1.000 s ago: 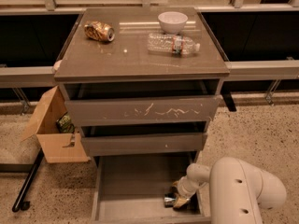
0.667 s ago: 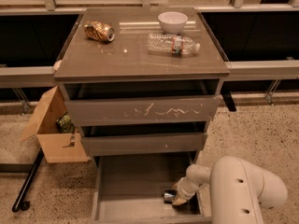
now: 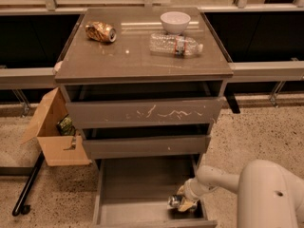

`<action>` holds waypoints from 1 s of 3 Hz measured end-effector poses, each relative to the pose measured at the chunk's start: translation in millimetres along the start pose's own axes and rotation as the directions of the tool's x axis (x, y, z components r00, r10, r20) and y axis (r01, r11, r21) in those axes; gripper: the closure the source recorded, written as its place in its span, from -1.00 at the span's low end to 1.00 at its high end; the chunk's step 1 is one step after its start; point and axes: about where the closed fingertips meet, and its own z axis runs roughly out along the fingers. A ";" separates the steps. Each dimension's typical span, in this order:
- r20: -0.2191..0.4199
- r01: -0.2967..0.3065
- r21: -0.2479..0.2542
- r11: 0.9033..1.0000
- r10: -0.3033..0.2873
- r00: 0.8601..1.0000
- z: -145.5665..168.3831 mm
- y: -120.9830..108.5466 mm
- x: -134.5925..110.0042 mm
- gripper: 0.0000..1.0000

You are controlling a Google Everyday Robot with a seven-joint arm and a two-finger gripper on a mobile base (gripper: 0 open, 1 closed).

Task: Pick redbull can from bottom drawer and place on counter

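The bottom drawer [image 3: 137,184] is pulled open below two other drawers. The redbull can [image 3: 174,201] lies at the drawer's front right corner, its shiny silver end showing. My gripper [image 3: 184,202] reaches down into that corner from the white arm at the lower right and sits right at the can. The counter [image 3: 142,56] is the glossy grey-brown top of the cabinet, far above the gripper.
On the counter lie a dented gold-brown can [image 3: 100,32], a white bowl [image 3: 175,22] and a clear plastic bottle [image 3: 175,44]. The upper drawer front [image 3: 142,112] has white scratches. An open cardboard box [image 3: 57,132] stands on the floor at the left, beside a black pole [image 3: 28,184].
The gripper has shifted slightly higher and toward the drawer's front with the can. Everything on the counter is unmoved.
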 end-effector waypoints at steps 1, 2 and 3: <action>0.085 0.058 0.047 0.997 -0.062 0.994 -52.6 -7.0 -22.6 1.00; 0.144 0.106 0.077 0.991 -0.117 0.983 -104.4 -16.8 -42.5 1.00; 0.153 0.117 0.077 0.990 -0.128 0.980 -112.1 -16.5 -45.8 1.00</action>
